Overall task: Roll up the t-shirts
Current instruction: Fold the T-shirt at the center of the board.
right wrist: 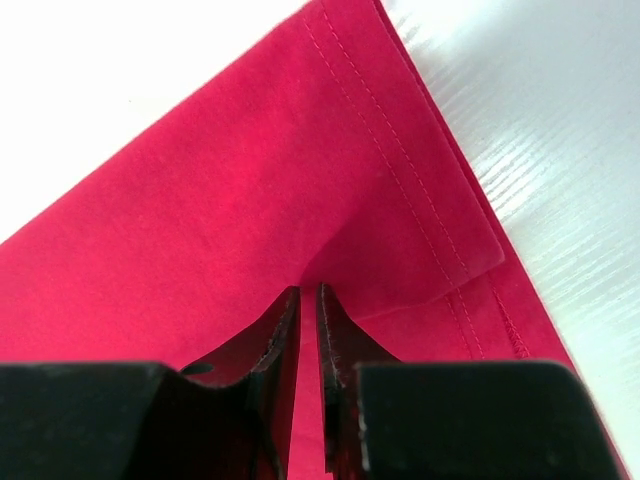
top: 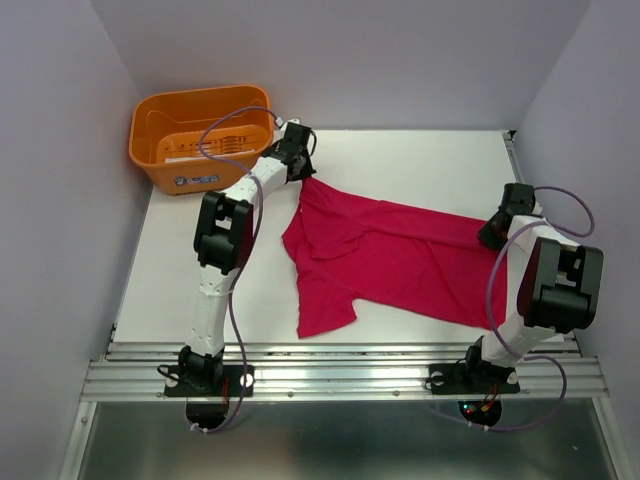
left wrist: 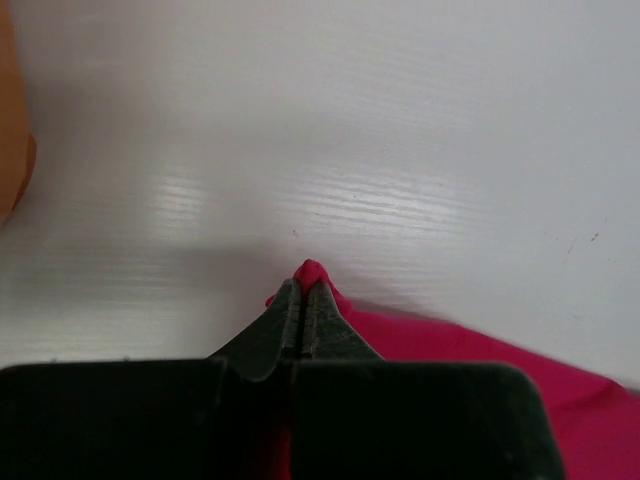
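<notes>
A crimson t-shirt (top: 400, 260) lies rumpled across the worktop (top: 420, 160), one sleeve toward the near edge. At the right edge, the right gripper (right wrist: 308, 292) is slightly open just over the hem. By the orange basket (top: 160, 165) in the far left corner, the left gripper (left wrist: 305, 285) is clamped on a fabric tip. Low, even tension between the two should flatten the shirt for rolling. Only the right wrist view shows the hem corner folded over; only the overhead view shows the wrinkles.
</notes>
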Motion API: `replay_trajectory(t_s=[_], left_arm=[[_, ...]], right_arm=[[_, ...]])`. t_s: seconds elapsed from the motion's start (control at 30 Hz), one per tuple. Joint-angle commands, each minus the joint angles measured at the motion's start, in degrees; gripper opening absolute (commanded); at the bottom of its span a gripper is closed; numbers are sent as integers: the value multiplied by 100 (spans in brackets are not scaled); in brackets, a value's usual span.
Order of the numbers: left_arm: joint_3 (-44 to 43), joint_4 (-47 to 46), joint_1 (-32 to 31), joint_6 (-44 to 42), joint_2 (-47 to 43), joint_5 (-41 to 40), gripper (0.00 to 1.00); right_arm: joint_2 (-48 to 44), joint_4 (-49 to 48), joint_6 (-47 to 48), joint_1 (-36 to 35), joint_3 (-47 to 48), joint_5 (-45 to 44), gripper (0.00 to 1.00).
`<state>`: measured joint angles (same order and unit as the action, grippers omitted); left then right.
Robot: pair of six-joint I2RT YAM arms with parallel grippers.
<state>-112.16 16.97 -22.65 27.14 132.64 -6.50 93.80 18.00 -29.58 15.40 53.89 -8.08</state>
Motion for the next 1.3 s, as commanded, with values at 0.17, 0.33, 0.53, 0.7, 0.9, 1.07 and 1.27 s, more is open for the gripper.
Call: replay_trajectory(t_s=[0.17, 0.33, 0.53, 0.7, 0.9, 1.07, 1.27], left_arm=[[-333, 61, -2, -173, 16, 35, 0], [-298, 52, -46, -217, -19, 35, 0], [-271, 43, -64, -209, -19, 44, 0], [-219, 34, -55, -226, -36, 70, 0], [-183, -1, -64, -279, -19, 132, 0], [-166, -18, -64, -305, -19, 237, 0], [-166, -10, -64, -340, -10, 220, 0]], right_arm=[[-336, -51, -153, 463, 210, 1007, 38], [-432, -226, -337, 771, 17, 1651, 41], [-757, -192, -408, 1035, -159, 1722, 41], [-855, -192, -312, 1167, -353, 1625, 41], [-644, -192, -302, 1220, -405, 1503, 41], [-398, -183, -250, 1220, -256, 1362, 41], [-187, -191, -320, 1220, -238, 1274, 41]])
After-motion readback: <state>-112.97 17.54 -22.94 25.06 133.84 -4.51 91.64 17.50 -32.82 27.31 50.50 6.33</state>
